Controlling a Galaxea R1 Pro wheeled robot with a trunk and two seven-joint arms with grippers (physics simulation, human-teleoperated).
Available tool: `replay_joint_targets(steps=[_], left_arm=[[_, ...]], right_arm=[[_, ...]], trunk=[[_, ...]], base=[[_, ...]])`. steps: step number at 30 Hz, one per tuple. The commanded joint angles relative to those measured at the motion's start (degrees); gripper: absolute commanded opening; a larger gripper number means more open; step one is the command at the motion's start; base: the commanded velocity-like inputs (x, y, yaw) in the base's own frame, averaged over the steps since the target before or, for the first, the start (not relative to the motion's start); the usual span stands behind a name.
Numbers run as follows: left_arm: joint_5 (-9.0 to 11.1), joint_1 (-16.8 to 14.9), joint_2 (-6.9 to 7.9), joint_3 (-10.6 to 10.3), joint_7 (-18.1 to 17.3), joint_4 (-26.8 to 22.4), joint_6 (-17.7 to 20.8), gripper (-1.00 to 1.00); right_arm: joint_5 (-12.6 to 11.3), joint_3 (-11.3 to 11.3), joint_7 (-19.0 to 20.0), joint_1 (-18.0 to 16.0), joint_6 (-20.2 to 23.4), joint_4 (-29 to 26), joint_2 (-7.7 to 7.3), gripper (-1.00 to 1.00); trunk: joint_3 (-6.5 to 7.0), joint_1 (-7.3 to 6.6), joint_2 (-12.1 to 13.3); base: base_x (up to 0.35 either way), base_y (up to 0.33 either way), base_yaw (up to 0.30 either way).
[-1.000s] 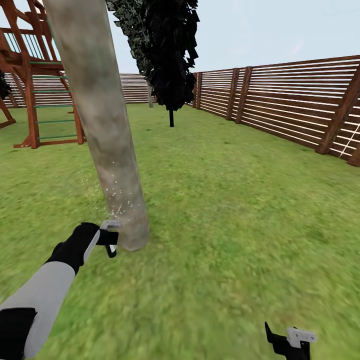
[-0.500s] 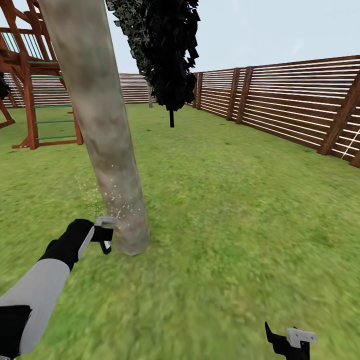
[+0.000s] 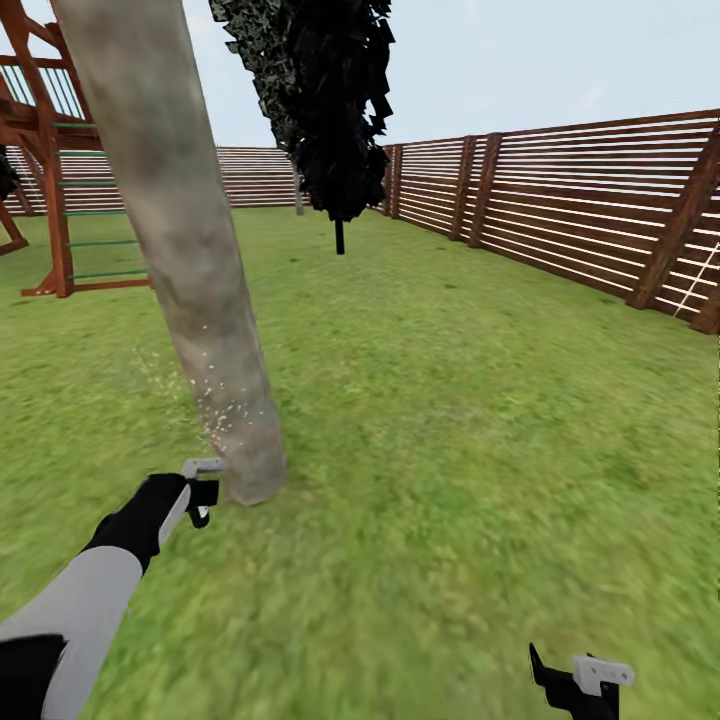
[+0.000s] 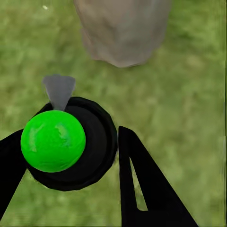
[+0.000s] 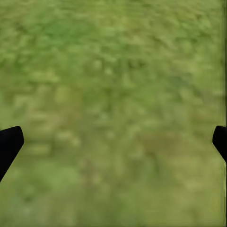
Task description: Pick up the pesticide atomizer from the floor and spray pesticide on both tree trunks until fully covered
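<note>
Spraying tree 1: left gripper (image 4: 71, 156) clamps the pesticide atomizer (image 4: 53, 141) near the base of the tree trunk (image 3: 190, 270); droplets fleck its lower part. Right gripper (image 5: 113, 139) spread wide, idle. Next, probably sweep nozzle upward.

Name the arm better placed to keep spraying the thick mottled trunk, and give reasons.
Left. Its gripper holds the green-topped black atomizer right beside the mottled grey-brown tree trunk, white droplets speckling the bark. The right gripper hangs open over bare grass.
</note>
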Motion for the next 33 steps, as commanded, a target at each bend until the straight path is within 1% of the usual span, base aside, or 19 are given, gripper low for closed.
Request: replay_joint_targets(steps=[1,2,3,4,5,7,13,19,26,33], left_arm=[[1.05,0.01,-0.11,0.21,2.86,3.37,-4.82,-1.0],[1.69,0.01,-0.15,0.28,5.78,4.9,-6.51,-1.0],[2.98,0.08,-0.16,0.31,7.71,5.59,-7.24,-1.0],[3.86,0.24,-0.18,0.32,8.18,5.77,-7.47,-1.0],[6.1,2.02,-0.18,0.29,8.72,5.78,-8.55,-1.0],[7.3,3.4,-0.13,0.11,8.88,5.38,-10.96,-1.0],[7.45,3.64,-0.17,0.11,9.15,5.47,-11.5,-1.0],[7.57,3.63,-0.17,0.16,9.07,5.06,-11.44,-1.0],[7.56,3.67,-0.18,0.1,9.01,5.04,-11.44,-1.0],[7.5,3.66,-0.22,0.14,8.9,5.34,-11.15,-1.0]], right_arm=[[0.0,0.0,0.0,0.0,0.0,0.0,0.0,1.0],[0.0,0.0,0.0,0.0,0.0,-0.03,0.0,1.0],[0.0,0.0,0.0,0.0,0.0,-0.05,0.0,1.0],[0.0,0.0,0.0,0.0,0.0,-0.05,0.0,1.0],[0.0,0.0,0.0,0.0,0.0,-0.06,0.03,1.0],[0.06,0.0,0.08,0.0,0.0,-0.02,0.08,1.0],[0.09,0.0,0.09,0.0,0.0,0.0,0.09,1.0],[0.09,0.0,0.09,0.0,0.0,0.0,0.09,1.0],[0.09,0.0,0.0,0.0,0.0,0.0,0.09,1.0],[0.03,0.0,0.0,0.0,0.0,-0.01,0.09,1.0]], trunk=[[0.0,0.0,0.0],[0.0,0.0,0.0],[0.01,0.0,0.0],[0.03,0.0,0.0],[0.06,0.0,0.0],[0.11,0.0,0.0],[0.12,0.0,0.0],[0.12,0.0,0.0],[0.12,0.0,0.0],[0.12,0.0,0.0]], base=[[0.0,-0.276,0.0],[0.0,-0.276,0.016],[0.0,-0.276,0.109],[0.0,-0.276,0.156],[0.039,-0.276,0.22],[0.1,-0.276,0.242],[0.175,-0.246,0.244],[0.234,-0.195,0.023],[0.163,-0.24,0.023],[0.042,-0.268,0.252]])
